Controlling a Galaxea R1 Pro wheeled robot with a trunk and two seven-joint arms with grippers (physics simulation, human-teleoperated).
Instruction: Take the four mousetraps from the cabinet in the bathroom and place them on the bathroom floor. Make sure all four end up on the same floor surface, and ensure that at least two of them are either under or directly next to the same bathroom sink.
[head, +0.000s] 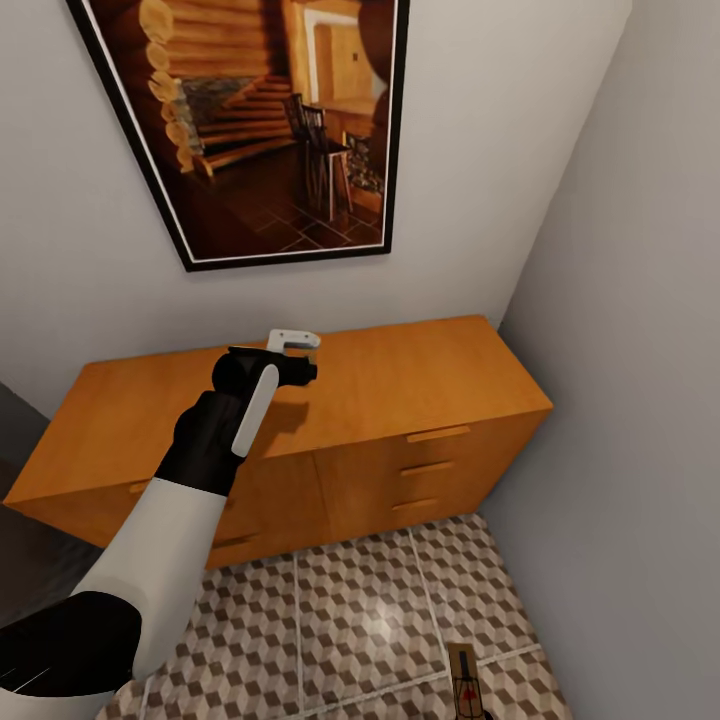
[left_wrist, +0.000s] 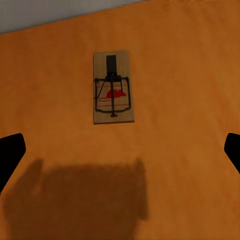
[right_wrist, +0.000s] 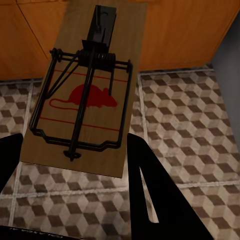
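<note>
The left gripper (head: 300, 352) hovers over the flat top of the orange-brown cabinet (head: 420, 380), fingers spread wide with nothing between them. In the left wrist view 1 mousetrap (left_wrist: 113, 87) lies flat on the cabinet top ahead of the fingertips, clear of both; the gripper's shadow falls short of it. The right gripper (right_wrist: 75, 165) grips a 2nd mousetrap (right_wrist: 87, 95) by the near end of its board, above the cube-patterned bathroom floor (right_wrist: 180, 115) in front of the cabinet drawers; that trap also shows at the bottom edge of the head view.

Risks, as I judge them: the trap on the cabinet is thin and flat, so closing fingers may skid over it or push it toward the wall. The right hold is at 1 end only, so the board could pivot or slip out. The sink is out of sight, so letting go here may not meet the sink condition.
</note>
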